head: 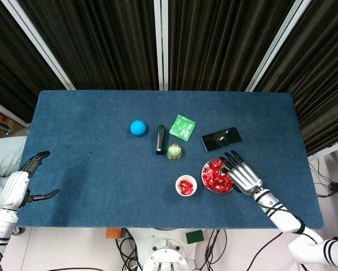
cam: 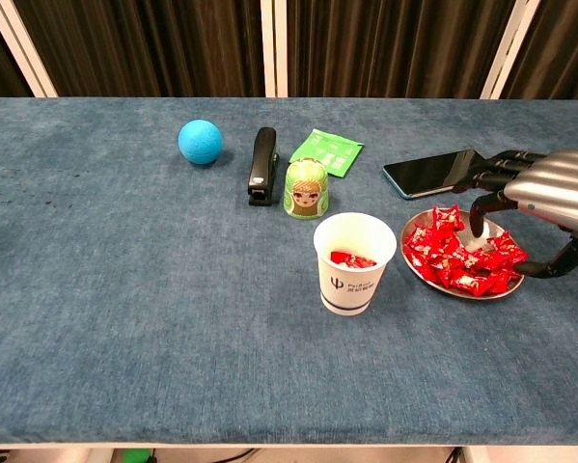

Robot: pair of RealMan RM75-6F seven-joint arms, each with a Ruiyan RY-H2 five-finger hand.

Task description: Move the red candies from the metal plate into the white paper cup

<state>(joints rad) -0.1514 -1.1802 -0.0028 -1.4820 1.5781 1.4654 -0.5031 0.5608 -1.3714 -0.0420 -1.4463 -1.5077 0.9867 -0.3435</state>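
Note:
The metal plate (head: 205,183) (cam: 465,294) sits right of centre near the table's front, heaped with red candies (head: 214,175) (cam: 450,257). Just left of it stands the white paper cup (head: 186,186) (cam: 354,275), upright, with a few red candies (cam: 350,258) inside. My right hand (head: 243,173) (cam: 544,193) hovers over the plate's right side with its fingers spread, fingertips (cam: 477,220) dipping toward the candies; I see nothing held. My left hand (head: 23,182) hangs open at the table's left edge, far from everything, and shows only in the head view.
Behind the cup stand a small green doll figure (head: 175,151) (cam: 306,189) and a black stapler (head: 160,139) (cam: 262,165). A blue ball (head: 137,127) (cam: 200,142), a green packet (head: 183,126) (cam: 326,151) and a black phone (head: 220,139) (cam: 431,172) lie further back.

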